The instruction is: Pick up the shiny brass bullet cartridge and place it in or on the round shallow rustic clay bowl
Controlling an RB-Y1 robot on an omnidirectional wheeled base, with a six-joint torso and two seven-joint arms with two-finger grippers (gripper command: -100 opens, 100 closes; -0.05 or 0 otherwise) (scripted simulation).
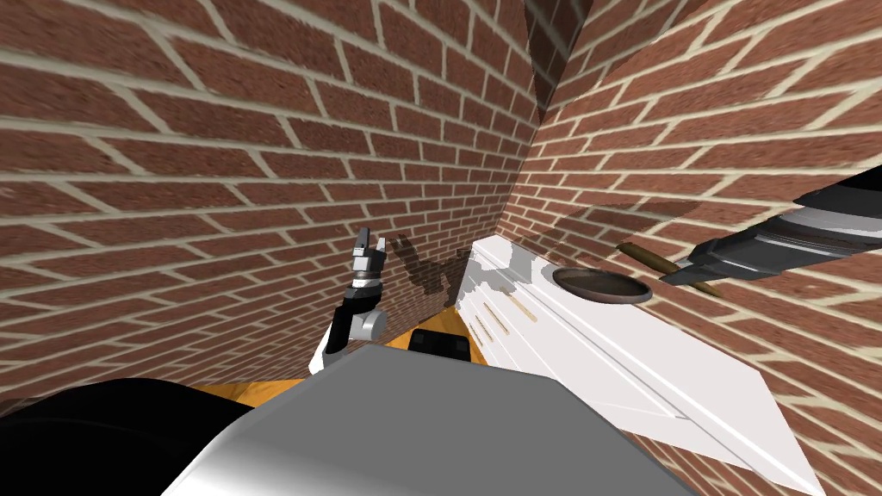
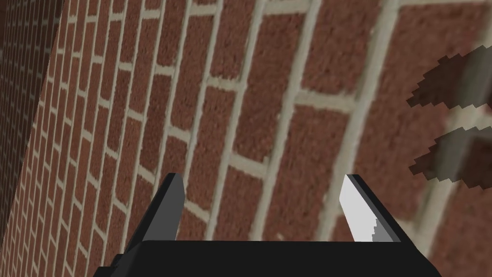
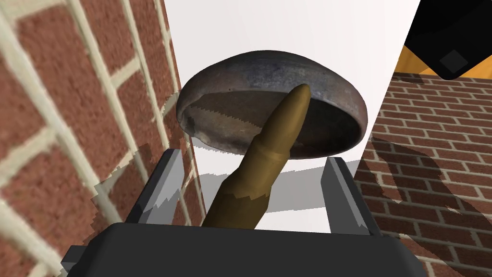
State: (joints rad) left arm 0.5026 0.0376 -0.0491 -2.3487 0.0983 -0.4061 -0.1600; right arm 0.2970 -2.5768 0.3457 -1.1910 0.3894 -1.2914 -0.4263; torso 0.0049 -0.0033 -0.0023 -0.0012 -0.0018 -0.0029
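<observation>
So the right gripper (image 3: 252,156) has its two fingers spread wide, and the brass-coloured cartridge (image 3: 269,149) sits between them with a clear gap on each side. Neither blade is pressing it as far as I can see, so I'd call that gripper open, not clamped. The cartridge's base is down at the gripper body, so I can't tell what's actually carrying it. Its pointed tip aims straight at the dark, shallow bowl (image 3: 269,72) just ahead. The bowl sits on the white bench (image 3: 288,29), right beside the brick wall (image 3: 72,120).

From the head camera the right gripper (image 1: 685,271) comes in from the right, next to the bowl (image 1: 603,286) but not over its middle. The cartridge pokes out behind it against the wall.

The left gripper (image 2: 263,179) is raised well off to the side, fingers apart and empty.

What worries me:
- With nothing squeezing it, the cartridge could slide out early and land on the bench short of the rim. It's round, so it'd probably roll.
- It's long and the bowl is shallow, so a nose-first drop might tip it over the far edge.
- The wall is very close on one side, and a sideways nudge could scrape a finger.
</observation>
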